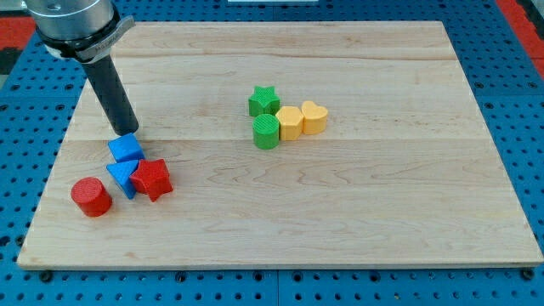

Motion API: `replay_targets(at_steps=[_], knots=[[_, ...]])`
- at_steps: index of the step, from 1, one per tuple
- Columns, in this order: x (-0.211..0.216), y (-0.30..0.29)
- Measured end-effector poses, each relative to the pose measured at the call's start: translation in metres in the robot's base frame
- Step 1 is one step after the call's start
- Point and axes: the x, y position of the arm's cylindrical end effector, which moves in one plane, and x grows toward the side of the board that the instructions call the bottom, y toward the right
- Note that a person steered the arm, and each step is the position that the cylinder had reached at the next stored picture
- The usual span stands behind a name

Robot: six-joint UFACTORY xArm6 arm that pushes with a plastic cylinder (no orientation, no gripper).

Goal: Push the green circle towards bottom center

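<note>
The green circle (266,132) stands near the board's middle, just below a green star (263,100) and touching a yellow hexagon (290,122) on its right. My tip (127,132) is far to the view's left of the green circle, right at the top edge of a blue cube (125,148).
A yellow heart (314,116) sits right of the yellow hexagon. At the left, a blue triangle (123,177), a red star (152,178) and a red cylinder (91,195) cluster below the blue cube. The wooden board (382,212) lies on a blue pegboard.
</note>
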Motion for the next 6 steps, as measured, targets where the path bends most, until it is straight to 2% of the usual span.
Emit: replay_targets(at_steps=[2,3,4,5,6], knots=[[0.000,0.001],[-0.027,0.091],[-0.035,0.179],[0.017,0.187],[0.039,0.202]])
